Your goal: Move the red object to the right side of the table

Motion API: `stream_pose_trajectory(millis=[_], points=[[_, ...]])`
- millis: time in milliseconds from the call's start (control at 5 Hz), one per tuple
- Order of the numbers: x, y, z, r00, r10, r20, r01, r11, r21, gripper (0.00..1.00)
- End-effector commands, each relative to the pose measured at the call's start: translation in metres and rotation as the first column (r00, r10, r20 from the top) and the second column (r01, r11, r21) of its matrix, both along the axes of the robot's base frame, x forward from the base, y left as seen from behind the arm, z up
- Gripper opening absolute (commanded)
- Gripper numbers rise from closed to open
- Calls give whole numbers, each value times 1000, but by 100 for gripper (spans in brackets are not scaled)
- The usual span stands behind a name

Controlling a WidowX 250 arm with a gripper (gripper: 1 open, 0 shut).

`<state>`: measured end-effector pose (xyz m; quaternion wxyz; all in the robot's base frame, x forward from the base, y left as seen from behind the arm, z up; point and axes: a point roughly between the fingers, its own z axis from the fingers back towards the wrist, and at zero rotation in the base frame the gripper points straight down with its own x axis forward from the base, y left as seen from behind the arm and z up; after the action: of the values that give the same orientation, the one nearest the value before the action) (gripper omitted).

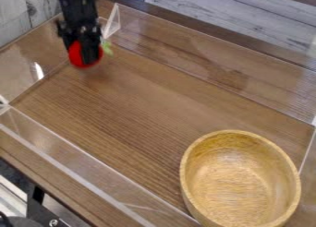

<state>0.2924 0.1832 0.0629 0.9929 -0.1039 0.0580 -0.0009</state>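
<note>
The red object (83, 53), a small glossy strawberry with a bit of green at its right, hangs just above the table (148, 111) at the far left. My black gripper (81, 48) comes down from the top edge and is shut on the red object, its fingers on either side of the fruit. The picture is slightly blurred around the gripper.
A round light wooden bowl (241, 180) sits at the near right corner. Low clear acrylic walls (74, 157) edge the tabletop, with one upright panel (114, 23) just right of the gripper.
</note>
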Motion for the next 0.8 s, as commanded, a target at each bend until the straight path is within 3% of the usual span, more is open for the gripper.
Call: stream_pose_trajectory(millis=[0, 200, 400, 600], points=[[17, -28, 45, 993, -92, 79, 91, 996, 17, 0], [31, -57, 64, 979, -175, 103, 176, 984, 7, 0], [34, -78, 62, 972, -219, 91, 220, 975, -7, 0], [37, -106, 53, 952, -300, 68, 302, 953, -26, 0]])
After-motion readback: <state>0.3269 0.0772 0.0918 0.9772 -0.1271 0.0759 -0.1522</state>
